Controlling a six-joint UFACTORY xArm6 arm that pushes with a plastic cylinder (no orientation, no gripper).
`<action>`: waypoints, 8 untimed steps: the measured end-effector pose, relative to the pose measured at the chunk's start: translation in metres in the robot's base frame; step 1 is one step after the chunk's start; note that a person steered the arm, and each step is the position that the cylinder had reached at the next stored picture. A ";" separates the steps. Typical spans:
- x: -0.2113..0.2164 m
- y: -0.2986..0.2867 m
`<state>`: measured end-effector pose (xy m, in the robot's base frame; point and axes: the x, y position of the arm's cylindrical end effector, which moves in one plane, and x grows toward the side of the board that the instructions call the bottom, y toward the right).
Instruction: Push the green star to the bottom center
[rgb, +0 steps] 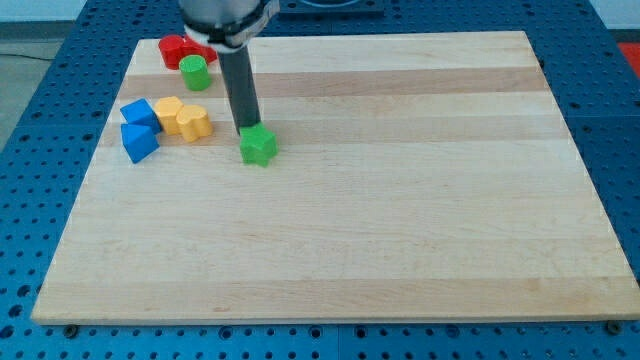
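The end effector is a straight dark rod with no jaws, so nothing is held and no opening state applies; contact is made only by my tip. My tip is set down on the pale wooden counter directly at the top edge of the small green star-shaped block, touching it or just beside it; the exact contact cannot be resolved. This placement is judged deliberate: with the rod on the side facing the view's top, travel toward the view's bottom would carry the block ahead of it.

The green star-shaped block is located in the upper left part of the counter, well apart from the bottom centre. The task is therefore judged to be at an early stage, with nearly the whole push outstanding. The required path runs toward the view's bottom and somewhat to the view's right, and no other block lies across it.

The remaining blocks are grouped at the view's upper left, away from the path: a red block of unclear shape, a green cylinder just beside it, two yellow blocks side by side, one with lobed outline, and two blue blocks touching each other.

A star outline offers uneven faces, so rotation or sideways slip off my tip is judged the main risk; a centred contact should be kept
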<state>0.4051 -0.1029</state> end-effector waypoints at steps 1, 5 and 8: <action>0.052 0.052; 0.122 0.055; 0.163 -0.009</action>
